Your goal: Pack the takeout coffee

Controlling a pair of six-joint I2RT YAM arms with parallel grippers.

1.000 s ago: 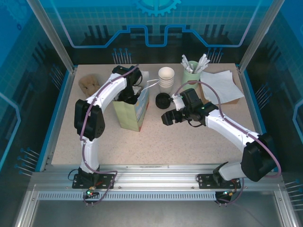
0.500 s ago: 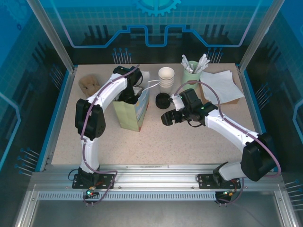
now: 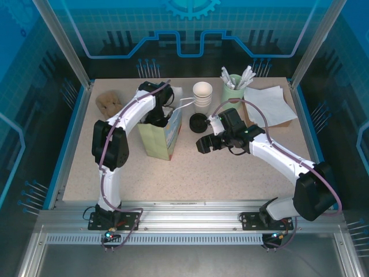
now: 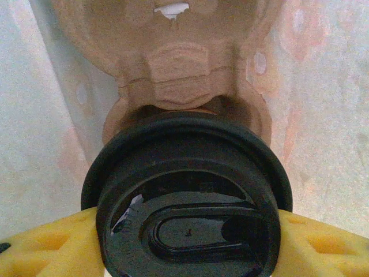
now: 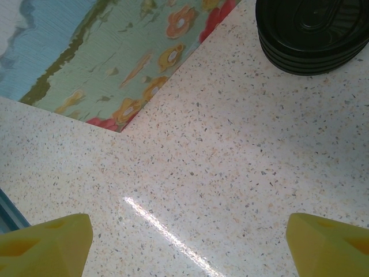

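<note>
The takeout coffee [image 4: 187,213] shows its round black lid from above in the left wrist view, deep inside the paper bag [image 3: 161,135]. My left gripper [image 4: 187,245] is shut on it, a yellow finger [image 4: 46,248] pressed to each side of the lid. Under the cup lies a brown moulded cardboard carrier [image 4: 184,69], with the pale bag walls [image 4: 326,115] all round. From above, the left gripper [image 3: 158,117] reaches down into the bag's mouth. My right gripper [image 3: 203,144] hovers open over bare table just right of the bag [image 5: 104,52], nothing between its fingers [image 5: 46,245].
A stack of loose black lids [image 3: 199,122] sits right of the bag, close to the right gripper. Behind are stacked white cups [image 3: 202,95], a green cup of utensils [image 3: 233,86], napkins on brown paper [image 3: 271,104], and a brown cardboard piece [image 3: 108,103] at back left.
</note>
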